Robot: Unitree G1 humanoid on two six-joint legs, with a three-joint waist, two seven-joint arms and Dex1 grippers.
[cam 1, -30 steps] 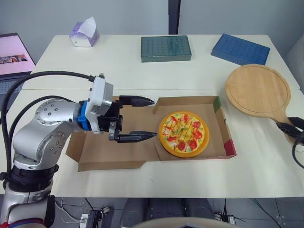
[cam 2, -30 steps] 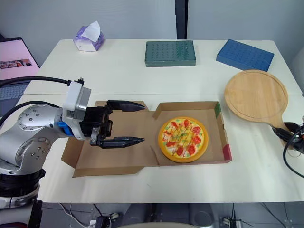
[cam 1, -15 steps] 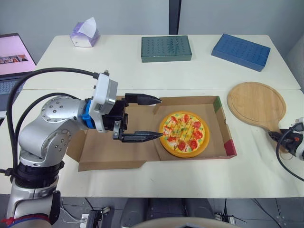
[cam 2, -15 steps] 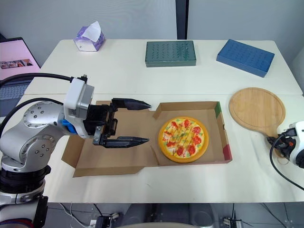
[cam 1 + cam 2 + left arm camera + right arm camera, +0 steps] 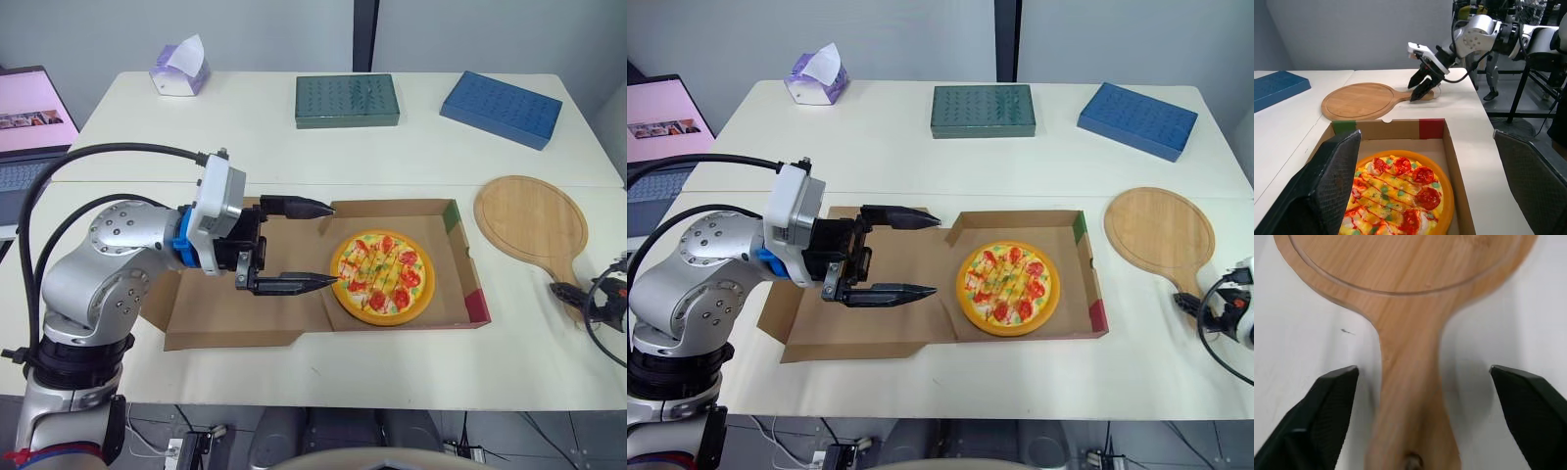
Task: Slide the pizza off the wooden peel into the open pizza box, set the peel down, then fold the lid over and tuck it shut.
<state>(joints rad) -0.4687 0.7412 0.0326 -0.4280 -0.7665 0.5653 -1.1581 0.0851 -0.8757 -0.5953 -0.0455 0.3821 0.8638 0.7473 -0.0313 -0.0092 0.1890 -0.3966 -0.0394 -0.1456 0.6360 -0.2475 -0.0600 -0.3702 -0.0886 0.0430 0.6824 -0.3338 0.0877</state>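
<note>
The pizza (image 5: 380, 276) lies in the right half of the open cardboard box (image 5: 460, 257). The box lid (image 5: 211, 318) lies flat to the left. My left gripper (image 5: 329, 245) hovers open over the lid, fingertips pointing at the pizza's left edge. The round wooden peel (image 5: 530, 216) rests flat on the table to the right of the box, its handle toward me. My right gripper (image 5: 1422, 372) is open at the handle (image 5: 1410, 382), one finger on each side and neither touching it. In the left wrist view, the right gripper (image 5: 1422, 90) stands at the handle's end.
At the back of the table sit a green flat box (image 5: 347, 100), a blue flat box (image 5: 501, 108) and a tissue box (image 5: 178, 69). A laptop (image 5: 29, 108) stands off the table's left side. The table's right edge is close behind my right gripper.
The peel has come down flat onto the table, and my right gripper has opened and let go of its handle. The left gripper has stayed over the lid.
</note>
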